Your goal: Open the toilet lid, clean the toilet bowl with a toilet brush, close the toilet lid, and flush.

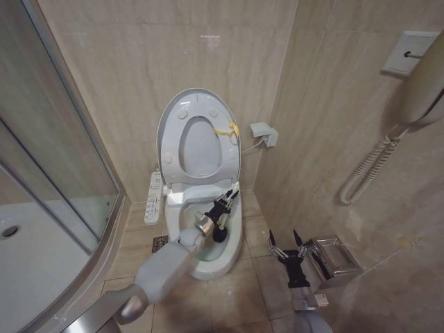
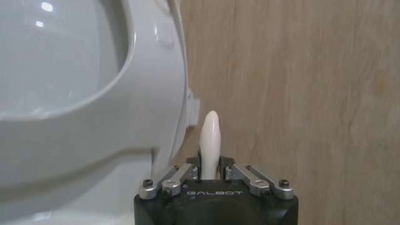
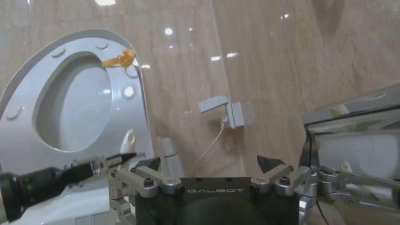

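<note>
The toilet lid (image 1: 200, 149) stands upright against the back wall, with the seat ring (image 1: 170, 132) raised in front of it and a yellow tag (image 1: 229, 130) at its edge. Below it, the white toilet bowl (image 1: 208, 260) is uncovered. My left gripper (image 1: 226, 202) hangs over the bowl, shut on the toilet brush's white handle (image 2: 211, 136). The dark bristle head (image 1: 219, 234) is down inside the bowl near its right side. My right gripper (image 1: 286, 244) hovers open over the floor to the right of the toilet, holding nothing. The right wrist view shows the lid (image 3: 75, 93) and the open right gripper (image 3: 211, 164).
A button panel (image 1: 153, 198) runs along the bowl's left side. A glass shower enclosure (image 1: 48, 180) stands on the left. A shiny metal box (image 1: 333, 260) is mounted on the right wall right beside my right gripper. A wall handset with a coiled cord (image 1: 374, 163) hangs on the right wall.
</note>
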